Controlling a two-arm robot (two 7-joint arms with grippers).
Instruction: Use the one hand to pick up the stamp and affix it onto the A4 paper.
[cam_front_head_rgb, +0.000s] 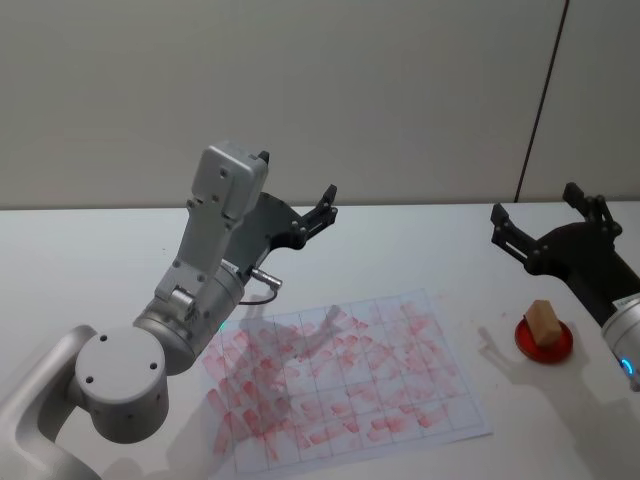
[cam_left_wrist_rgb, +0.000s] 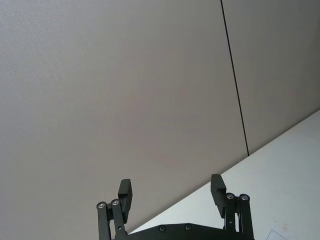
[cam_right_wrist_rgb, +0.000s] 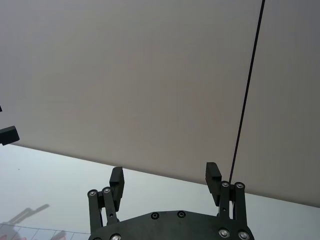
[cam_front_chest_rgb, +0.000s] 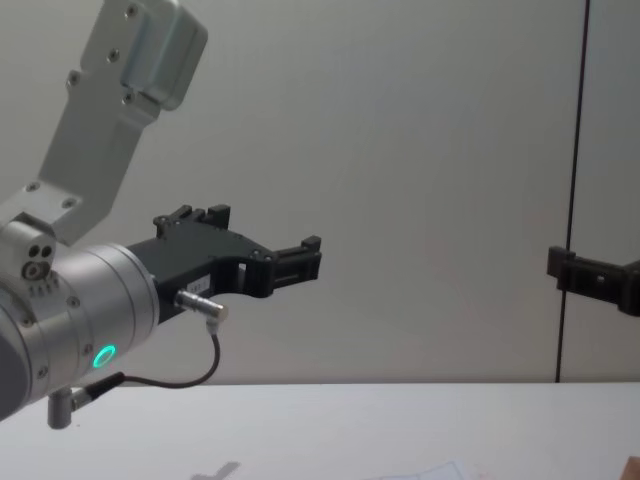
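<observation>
1. the right gripper (cam_front_head_rgb: 536, 204) is hovering high beyond the paper's (cam_front_head_rgb: 340, 385) far right corner, its fingers (cam_right_wrist_rgb: 213, 172) standing wide apart and gripping nothing.
2. the stamp (cam_front_head_rgb: 544, 320) is sitting upright on a red pad (cam_front_head_rgb: 566, 346) on the table (cam_front_head_rgb: 100, 250), off the paper's right edge, near it but not touching. the right gripper is hanging above and a little beyond it.
3. the left gripper (cam_front_head_rgb: 322, 205) is idling above the paper's far left side, also spread open and empty.
4. the paper is already carrying red prints across most of its grid, so a clean cell is looking hard to find. a print landing on old ink would be blurring into it.
5. as i judge it, the right gripper is pointing outward rather than down, so it needs tilting toward the stamp. an off-centre descent could be knocking the small block over or shoving the pad away from the paper.
6. a shallow pinch could be letting the stamp twist, giving a slanted or partial print. wet ink could be making the pad lift along with it.
7. pressing down could be dragging the loose paper.
</observation>
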